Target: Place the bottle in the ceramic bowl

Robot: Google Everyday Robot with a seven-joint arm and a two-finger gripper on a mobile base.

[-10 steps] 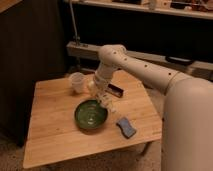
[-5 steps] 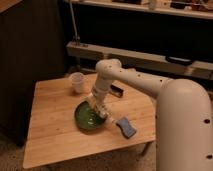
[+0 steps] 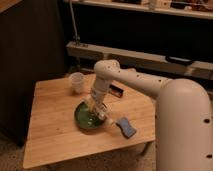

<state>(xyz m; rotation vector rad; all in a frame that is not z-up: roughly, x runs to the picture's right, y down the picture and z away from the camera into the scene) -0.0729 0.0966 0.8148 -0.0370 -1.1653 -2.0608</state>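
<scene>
White tubular arm (image 3: 150,85), small dark holes; pale gripper (image 3: 98,109) over bowl

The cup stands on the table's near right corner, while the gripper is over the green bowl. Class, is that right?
Not quite. The camera view shows the cup near the far left of the table, behind the bowl. The gripper is indeed over the bowl, with the bottle at it.

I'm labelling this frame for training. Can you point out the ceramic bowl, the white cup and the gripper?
ceramic bowl (image 3: 81,118): camera view, left part of its green inside.
white cup (image 3: 76,82): camera view, its side wall.
gripper (image 3: 98,111): camera view, between the fingertips, over the bowl.
</scene>
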